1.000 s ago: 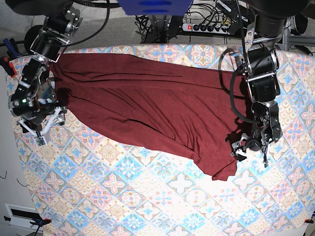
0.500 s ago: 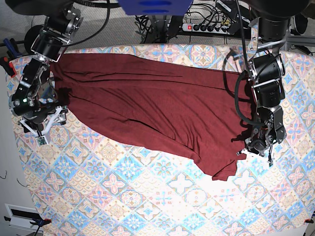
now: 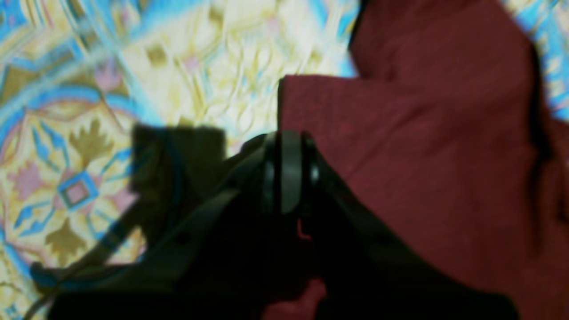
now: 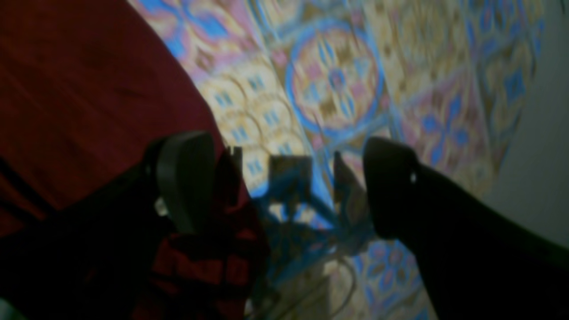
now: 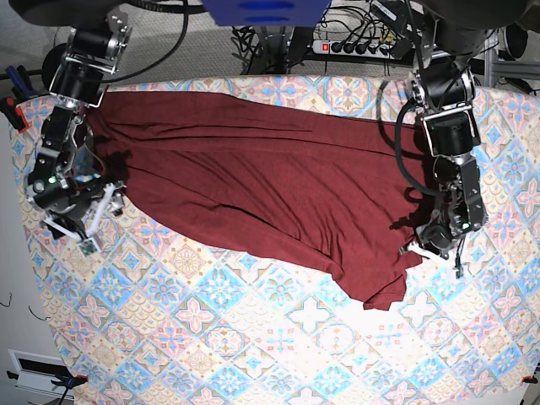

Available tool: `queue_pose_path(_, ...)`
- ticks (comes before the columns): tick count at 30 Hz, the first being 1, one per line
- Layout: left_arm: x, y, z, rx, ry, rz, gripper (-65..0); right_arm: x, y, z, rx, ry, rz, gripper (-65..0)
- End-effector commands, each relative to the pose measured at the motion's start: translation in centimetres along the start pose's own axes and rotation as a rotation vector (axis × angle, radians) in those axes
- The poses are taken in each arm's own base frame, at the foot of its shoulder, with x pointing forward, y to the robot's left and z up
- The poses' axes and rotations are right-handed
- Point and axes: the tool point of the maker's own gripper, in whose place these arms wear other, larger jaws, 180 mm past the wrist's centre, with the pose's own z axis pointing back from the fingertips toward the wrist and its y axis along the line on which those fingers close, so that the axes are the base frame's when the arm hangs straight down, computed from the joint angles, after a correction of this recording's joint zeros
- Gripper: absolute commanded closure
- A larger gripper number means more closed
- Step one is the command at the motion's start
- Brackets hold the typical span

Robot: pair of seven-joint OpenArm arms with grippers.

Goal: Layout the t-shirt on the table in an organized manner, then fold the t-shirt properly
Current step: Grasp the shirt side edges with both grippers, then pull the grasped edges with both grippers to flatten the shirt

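Your left gripper [image 3: 288, 171] has its jaws pressed together at the edge of the t-shirt [image 5: 253, 186]; whether cloth is pinched, you cannot tell. Your right gripper [image 4: 284, 186] is spread wide, one finger [image 4: 186, 178] over the cloth edge. The t-shirt lies across the upper half of the table [image 5: 253, 346]; the lower half shows bare pattern.
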Motion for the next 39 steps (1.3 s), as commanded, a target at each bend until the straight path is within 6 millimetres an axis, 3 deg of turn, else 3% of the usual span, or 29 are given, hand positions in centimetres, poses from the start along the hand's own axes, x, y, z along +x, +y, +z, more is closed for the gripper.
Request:
queue_pose_path(1,2.6,-0.1,0.8,-0.014,-0.067,0.003,0.0,1.3,-1.4,0.8,-0.036,-0.034,0.029,-50.2)
queue_pose_path(3,3.4,0.6,1.6,-0.019,-0.091,0.011,0.0,1.9,-1.3,0.8,-0.034,-0.039,0.058,-50.2)
queue_pose_path(6,3.8,0.1,2.1,-0.053,-0.117,0.037,0.0,4.0,-1.5,0.9,-0.052,-0.06,0.106,-50.2)
queue_pose_path(12,4.5,-0.1,3.6,-0.089,-0.166,0.042,0.0,4.4,-0.3,-0.3,-0.116,0.028,0.297,-50.2)
queue_pose_path(15,4.8,-0.6,3.8,-0.116,-0.179,0.063,0.0,2.5,0.7,-2.1,-0.083,0.108,0.326,-47.1)
queue_pose_path(18,5.0,0.3,4.4,-0.121,-0.186,0.082,0.0,1.0,0.9,-3.2,-0.052,0.147,0.311,-39.2)
queue_pose_path(23,5.1,0.5,5.0,-0.151,-0.198,0.115,0.0,2.3,0.3,-4.0,-0.04,0.114,0.288,-31.2)
queue_pose_path(32,4.8,1.0,5.1,-0.143,-0.192,0.115,0.0,1.7,0.7,-4.8,-0.014,0.127,0.274,-29.9)
queue_pose_path(39,4.8,1.0,5.1,-0.143,-0.192,0.115,0.0,2.2,2.3,-5.2,0.014,0.113,0.267,-29.9)
